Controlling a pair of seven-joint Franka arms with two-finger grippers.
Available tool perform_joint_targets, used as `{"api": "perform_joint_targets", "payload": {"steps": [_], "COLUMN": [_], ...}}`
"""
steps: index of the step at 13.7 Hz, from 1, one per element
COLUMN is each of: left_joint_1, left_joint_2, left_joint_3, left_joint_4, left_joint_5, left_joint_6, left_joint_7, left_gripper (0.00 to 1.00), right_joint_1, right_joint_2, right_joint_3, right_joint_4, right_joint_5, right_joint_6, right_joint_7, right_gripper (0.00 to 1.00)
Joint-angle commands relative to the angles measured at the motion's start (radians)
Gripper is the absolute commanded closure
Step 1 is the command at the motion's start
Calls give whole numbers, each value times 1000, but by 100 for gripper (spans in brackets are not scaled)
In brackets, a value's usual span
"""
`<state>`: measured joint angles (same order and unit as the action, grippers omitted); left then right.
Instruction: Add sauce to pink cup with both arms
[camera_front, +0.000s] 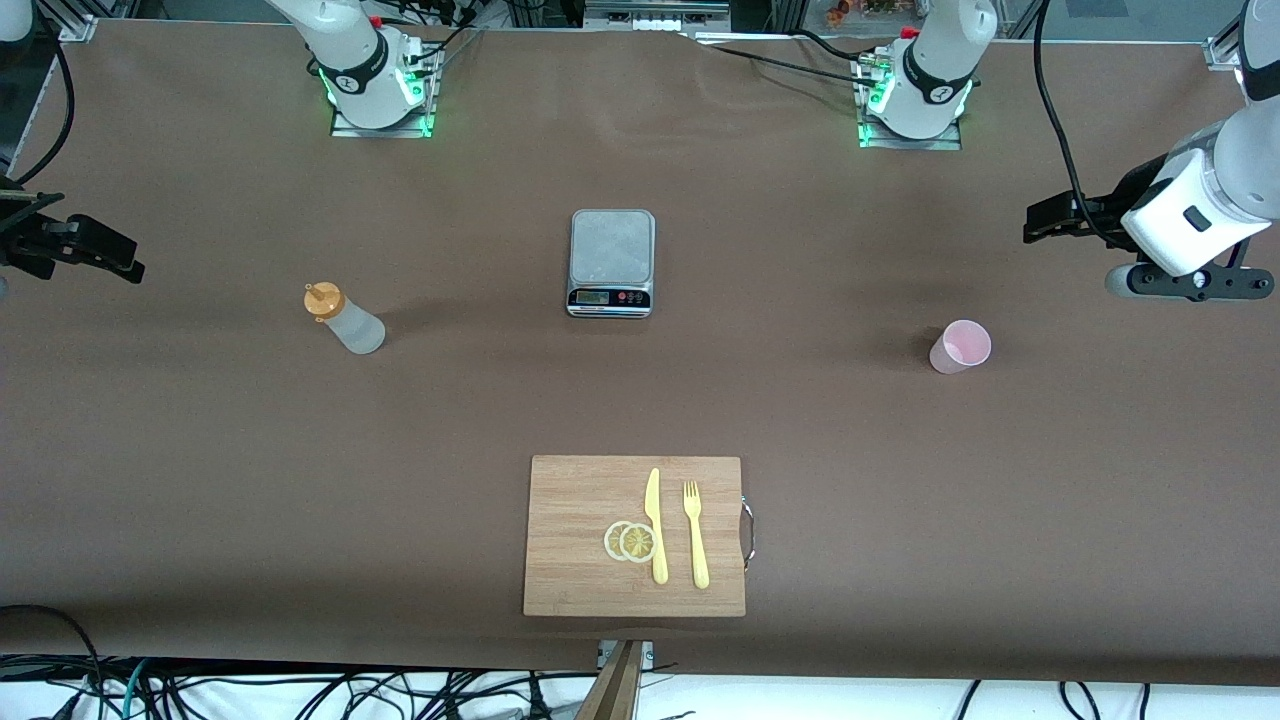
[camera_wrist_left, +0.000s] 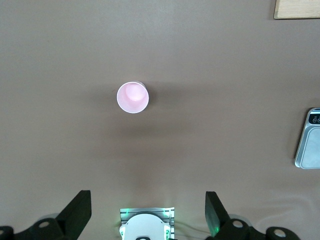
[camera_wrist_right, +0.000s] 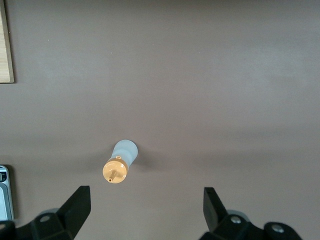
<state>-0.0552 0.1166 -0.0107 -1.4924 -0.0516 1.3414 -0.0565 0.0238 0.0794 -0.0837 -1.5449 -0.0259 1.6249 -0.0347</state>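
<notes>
Arms parked high at the table's two ends, both grippers spread and empty.

From the front we see the sauce (camera_front: 345, 320) upright toward the right arm's end, the cup (camera_front: 960, 347) toward the left arm's end, a scale (camera_front: 611, 262) between them, and a board (camera_front: 634, 535) nearer the camera. The left gripper (camera_front: 1040, 220) and right gripper (camera_front: 115, 258) hang over bare table. In the left wrist view we see its fingers (camera_wrist_left: 76, 210) wide apart above the cup (camera_wrist_left: 133, 97). In the right wrist view, fingers (camera_wrist_right: 76, 206) stand wide above the sauce (camera_wrist_right: 119, 162).
</notes>
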Motion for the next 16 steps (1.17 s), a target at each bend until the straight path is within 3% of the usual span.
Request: {"api": "perform_joint_targets", "payload": {"steps": [1, 16], "left_joint_1": [-2, 5], "left_joint_2": [5, 5], "left_joint_3": [-2, 0], "left_joint_4": [18, 20], "left_joint_5": [16, 12], "left_joint_6": [-13, -11], "left_joint_7": [3, 6], "left_gripper": [0, 0], "right_joint_1": [-2, -2], "right_joint_2": [0, 0], "right_joint_3": [-1, 1], "right_joint_4": [12, 2], "right_joint_5": [3, 3], "right_joint_6": [0, 20], "right_joint_7": [15, 15], "right_gripper": [0, 0]}}
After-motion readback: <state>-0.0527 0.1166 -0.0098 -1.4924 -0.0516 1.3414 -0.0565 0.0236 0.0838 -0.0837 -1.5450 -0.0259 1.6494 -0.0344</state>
